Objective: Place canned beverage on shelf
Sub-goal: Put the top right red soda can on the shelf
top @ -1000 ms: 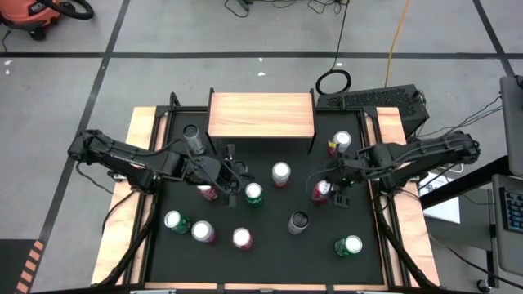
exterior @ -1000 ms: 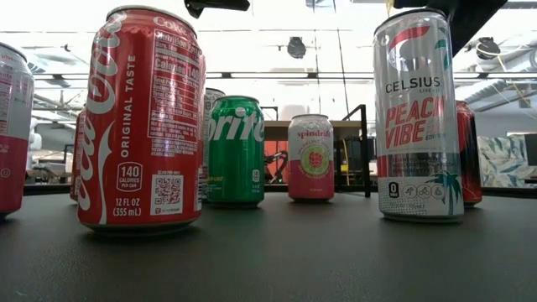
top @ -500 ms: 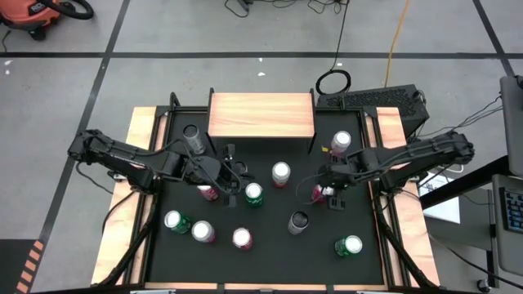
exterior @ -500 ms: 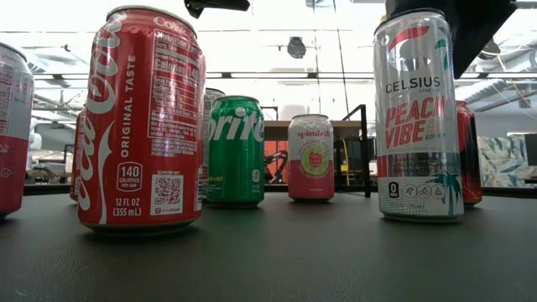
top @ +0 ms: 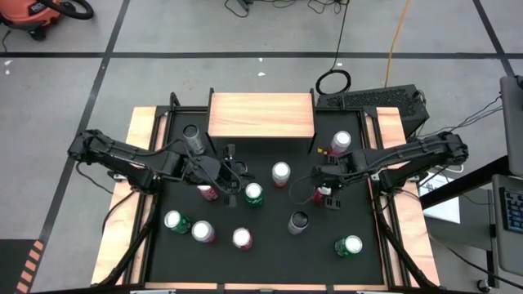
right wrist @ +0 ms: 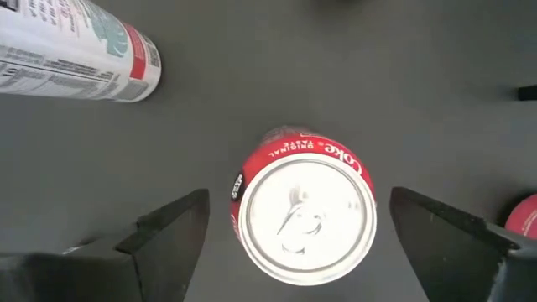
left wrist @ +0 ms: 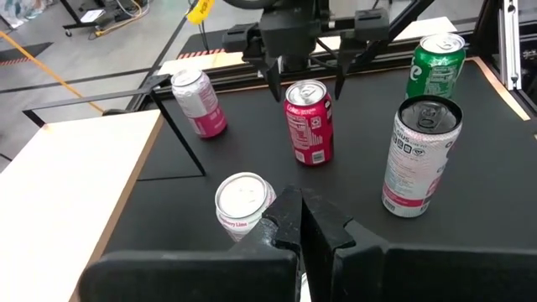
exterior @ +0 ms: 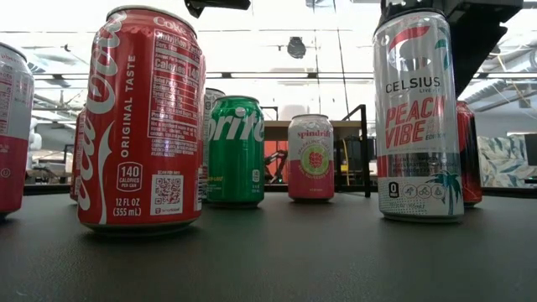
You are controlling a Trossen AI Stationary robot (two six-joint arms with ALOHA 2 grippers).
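Moved: right gripper (right wrist: 289, 222) has slid left, now over the red aluminium cola can (right wrist: 304, 204).
Can: upright on the black mat (top: 270, 245), mid-right.
Right gripper: fingers spread, straddling it, not touching.
Left gripper (left wrist: 299, 220): pressed together, idle, mid-left.
Shelf: light-wood platform (top: 261, 114) holds 0 cans.
Left: grasp, lift, place.

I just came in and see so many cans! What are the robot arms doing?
The right gripper hangs open straight above a red Coke can on the black mat, one finger on each side, not gripping it yet. The left gripper waits shut near the middle. The wooden shelf at the back has no cans on it.
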